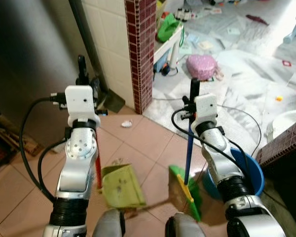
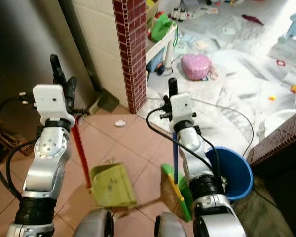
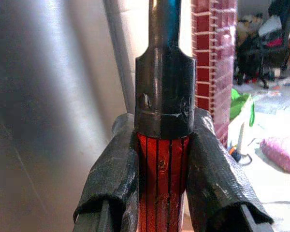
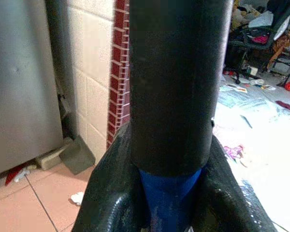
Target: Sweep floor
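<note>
Left eye view | left hand (image 1: 84,81) clamps dustpan (image 1: 122,186) handle | right hand (image 1: 194,96) clamps broom (image 1: 186,190) | blue bucket (image 1: 251,173) contents unclear

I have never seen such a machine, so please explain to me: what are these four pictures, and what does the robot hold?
It is a humanoid robot with two silver arms. The two wide pictures come from cameras in its head, looking down. The close pictures come from a camera on each wrist, looking along the black fingers.

The left gripper is shut on the red handle of a yellow-green dustpan. The right gripper is shut on the blue handle of a green broom. On the tiled floor lies a small white scrap; a blue bucket stands beside the right arm.
</note>
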Robot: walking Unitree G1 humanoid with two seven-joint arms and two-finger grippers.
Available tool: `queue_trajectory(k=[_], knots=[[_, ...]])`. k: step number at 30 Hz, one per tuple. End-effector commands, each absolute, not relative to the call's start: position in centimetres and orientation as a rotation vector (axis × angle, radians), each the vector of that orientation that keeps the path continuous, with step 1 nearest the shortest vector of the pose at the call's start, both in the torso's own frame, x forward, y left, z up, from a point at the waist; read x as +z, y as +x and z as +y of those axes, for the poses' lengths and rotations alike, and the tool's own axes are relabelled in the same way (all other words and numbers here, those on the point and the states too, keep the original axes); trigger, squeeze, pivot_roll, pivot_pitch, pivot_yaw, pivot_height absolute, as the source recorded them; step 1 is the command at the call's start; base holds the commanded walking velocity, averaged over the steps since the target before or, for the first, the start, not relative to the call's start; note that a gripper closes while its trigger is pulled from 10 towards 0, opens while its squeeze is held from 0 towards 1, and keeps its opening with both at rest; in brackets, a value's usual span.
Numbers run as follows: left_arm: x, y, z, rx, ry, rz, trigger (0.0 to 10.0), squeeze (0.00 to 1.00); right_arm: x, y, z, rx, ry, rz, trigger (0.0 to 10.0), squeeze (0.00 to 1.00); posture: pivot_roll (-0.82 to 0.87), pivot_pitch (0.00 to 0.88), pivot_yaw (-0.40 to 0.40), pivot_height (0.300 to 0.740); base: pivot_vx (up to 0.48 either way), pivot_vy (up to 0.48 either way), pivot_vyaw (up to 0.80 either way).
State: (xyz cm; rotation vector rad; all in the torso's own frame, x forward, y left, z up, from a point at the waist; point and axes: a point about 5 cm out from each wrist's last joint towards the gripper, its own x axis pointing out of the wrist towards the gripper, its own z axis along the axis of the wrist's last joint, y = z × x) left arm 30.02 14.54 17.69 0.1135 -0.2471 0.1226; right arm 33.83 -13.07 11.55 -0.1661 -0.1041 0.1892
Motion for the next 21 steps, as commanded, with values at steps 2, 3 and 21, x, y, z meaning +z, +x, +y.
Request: queue_trajectory(k=[2, 3, 21], knots=[[19.3, 29.9, 15.6, 0.160, 0.135, -0.313, 10.0, 0.00, 12.1, 34.0, -11.7, 0.225, -0.155, -0.137, 10.0, 0.00, 0.01, 0.085, -0.022, 0.740, 0.000, 0.480, 0.00], [19.4, 29.9, 15.6, 0.162, 0.136, -0.315, 10.0, 0.00, 12.2, 34.0, -11.7, 0.224, -0.155, -0.138, 10.0, 0.00, 0.01, 0.085, -0.022, 0.740, 0.000, 0.480, 0.00], [19.0, 30.2, 16.9, 0.212, 0.186, -0.315, 10.0, 0.00, 12.4, 34.1, -12.1, 0.173, -0.160, -0.160, 10.0, 0.00, 0.00, 0.090, -0.018, 0.740, 0.000, 0.453, 0.00]])
